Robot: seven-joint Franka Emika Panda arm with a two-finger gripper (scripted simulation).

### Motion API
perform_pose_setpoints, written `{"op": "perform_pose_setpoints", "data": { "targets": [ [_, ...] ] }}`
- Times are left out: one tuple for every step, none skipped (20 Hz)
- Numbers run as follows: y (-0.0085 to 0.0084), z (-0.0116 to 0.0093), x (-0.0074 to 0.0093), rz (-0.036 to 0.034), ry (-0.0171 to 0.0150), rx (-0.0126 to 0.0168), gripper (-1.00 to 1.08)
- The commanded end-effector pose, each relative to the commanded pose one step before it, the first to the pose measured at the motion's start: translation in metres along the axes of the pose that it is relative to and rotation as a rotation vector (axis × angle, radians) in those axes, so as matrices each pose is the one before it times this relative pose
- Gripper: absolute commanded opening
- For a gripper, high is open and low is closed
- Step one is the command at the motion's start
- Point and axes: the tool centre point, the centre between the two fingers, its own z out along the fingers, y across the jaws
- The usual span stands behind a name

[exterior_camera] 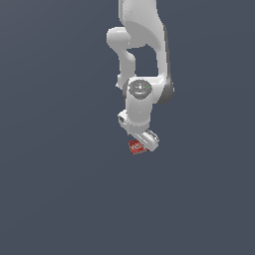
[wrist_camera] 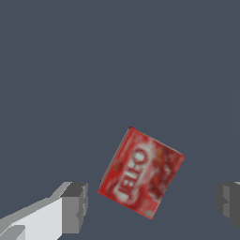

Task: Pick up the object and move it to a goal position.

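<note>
The object (wrist_camera: 140, 172) is a small flat red box with white lettering on its face, lying turned at an angle on the dark grey floor. In the wrist view it sits between my two fingers (wrist_camera: 75, 206), with a gap on each side, so my gripper (wrist_camera: 152, 204) is open around it and touching nothing. In the exterior view the object (exterior_camera: 135, 147) peeks out just below and to the exterior view's left of the white hand, and my gripper (exterior_camera: 144, 145) hovers directly over it. Part of the box is hidden by the hand there.
Only the flat dark grey floor (exterior_camera: 60, 199) surrounds the box. The white arm (exterior_camera: 142, 50) rises from the hand toward the top of the exterior view.
</note>
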Motion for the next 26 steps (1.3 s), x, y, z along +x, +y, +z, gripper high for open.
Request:
{"op": "perform_pose_setpoints", "data": {
  "targets": [
    [0.00017,0.00493,-0.00269,0.06597,0.00363,0.00003,1.0],
    [0.00017,0.00193,-0.00106,0.02572,0.00146,0.00001,1.0],
    [0.00022,0.00191,-0.00104,0.02573,0.00151,0.00004,1.0],
    [0.00026,0.0019,-0.00103,0.02573,0.00155,0.00007,1.0],
    [0.0003,0.00188,-0.00102,0.02573,0.00159,0.0001,1.0],
    [0.00034,0.00186,-0.001,0.02573,0.00163,0.00014,1.0],
    [0.00038,0.00185,-0.00098,0.02574,0.00168,0.00017,1.0],
    [0.00042,0.0018,-0.00094,0.02537,0.00169,0.00021,1.0],
    [0.00043,0.00171,-0.00088,0.02426,0.00165,0.00024,1.0],
    [0.00044,0.0016,-0.00082,0.02295,0.0016,0.00027,1.0],
    [0.00044,0.0015,-0.00075,0.02164,0.00153,0.00029,1.0],
    [0.00044,0.0014,-0.00069,0.02033,0.00146,0.0003,1.0],
    [0.00043,0.0013,-0.00063,0.01902,0.00139,0.00031,1.0],
    [0.00042,0.0012,-0.00057,0.01771,0.00131,0.00032,1.0],
    [0.0004,0.0011,-0.00052,0.0164,0.00123,0.00032,1.0],
    [0.00038,0.00101,-0.00047,0.01508,0.00114,0.00031,1.0],
    [0.00036,0.00092,-0.00042,0.01378,0.00105,0.0003,1.0],
    [0.00033,0.00083,-0.00037,0.01246,0.00096,0.00029,1.0],
    [0.0003,0.00074,-0.00032,0.01115,0.00086,0.00027,1.0],
    [0.00027,0.00065,-0.00028,0.00984,0.00077,0.00025,1.0],
    [0.00024,0.00056,-0.00024,0.00853,0.00067,0.00022,1.0],
    [0.0002,0.00047,-0.00021,0.0072,0.00057,0.00019,1.0],
    [0.00017,0.00038,-0.00015,0.00592,0.00047,0.00016,1.0],
    [0.00013,0.0003,-0.00014,0.00456,0.00036,0.00013,1.0],
    [0.0001,0.00021,-0.00008,0.0033,0.00026,0.00009,1.0],
    [0.00006,0.00013,-0.00006,0.00195,0.00015,0.00006,1.0]
  ]
}}
